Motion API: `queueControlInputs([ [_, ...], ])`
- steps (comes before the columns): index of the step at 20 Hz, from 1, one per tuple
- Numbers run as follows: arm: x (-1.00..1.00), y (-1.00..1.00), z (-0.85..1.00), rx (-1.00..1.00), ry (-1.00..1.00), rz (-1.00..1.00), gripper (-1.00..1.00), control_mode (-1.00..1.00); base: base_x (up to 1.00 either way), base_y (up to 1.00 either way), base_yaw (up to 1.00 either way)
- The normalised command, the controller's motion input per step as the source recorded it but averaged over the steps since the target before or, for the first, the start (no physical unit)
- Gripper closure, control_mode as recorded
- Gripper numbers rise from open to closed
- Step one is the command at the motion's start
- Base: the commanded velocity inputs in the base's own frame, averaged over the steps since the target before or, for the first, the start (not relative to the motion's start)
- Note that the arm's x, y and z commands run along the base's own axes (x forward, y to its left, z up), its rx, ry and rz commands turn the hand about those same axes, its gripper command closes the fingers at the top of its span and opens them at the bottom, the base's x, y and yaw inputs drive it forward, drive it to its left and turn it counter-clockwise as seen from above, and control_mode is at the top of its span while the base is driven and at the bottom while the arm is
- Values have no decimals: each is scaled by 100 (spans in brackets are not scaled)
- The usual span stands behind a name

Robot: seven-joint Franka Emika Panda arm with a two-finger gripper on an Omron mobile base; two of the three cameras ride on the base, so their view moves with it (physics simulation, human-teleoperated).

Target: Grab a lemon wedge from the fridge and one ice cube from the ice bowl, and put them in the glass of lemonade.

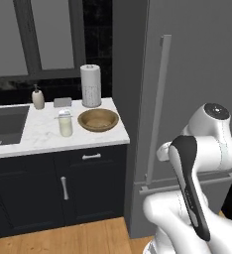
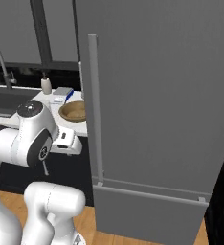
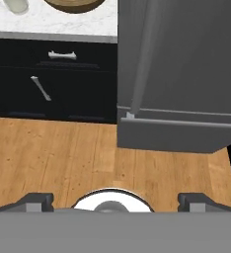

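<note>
The grey fridge [image 1: 197, 74] stands with its door shut, its long bar handle [image 1: 157, 109] facing me, so the lemon wedge is hidden. On the white counter, the wooden ice bowl [image 1: 98, 119] sits beside the glass of lemonade [image 1: 65, 124], which stands to its left. The ice cube is hidden from here. In the hand view my gripper [image 3: 117, 201] is open and empty, its fingertips [image 3: 38, 200] wide apart. It points down at the wooden floor in front of the fridge [image 3: 186, 59], well short of the handle [image 3: 142, 59]. The bowl [image 3: 73, 4] and glass [image 3: 16, 5] peek in at the top edge.
A paper-towel roll [image 1: 90, 85] and a soap dispenser [image 1: 37, 97] stand behind the bowl and glass, and a sink [image 1: 6, 124] lies to the left. Dark cabinets with bar handles [image 1: 64, 187] run under the counter. Wooden floor [image 3: 63, 158] lies below.
</note>
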Motion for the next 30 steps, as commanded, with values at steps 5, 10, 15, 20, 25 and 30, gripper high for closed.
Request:
queueControlInputs([
  [5, 0, 0, 0, 0, 0, 0, -100, 100, -24, 12, 0],
  [10, 0, 0, 0, 0, 0, 0, -100, -100, -11, 0, 0],
  [15, 4, -1, -1, 0, -5, 0, -100, -100, 0, 0, 0],
  [20, 32, -18, 0, 0, -22, 0, -100, -100, 0, 0, 0],
  [25, 64, -18, 0, 0, -17, -3, -100, -100, 0, 0, 0],
  [30, 65, -26, 0, 0, -12, -3, -100, -100, 0, 0, 0],
])
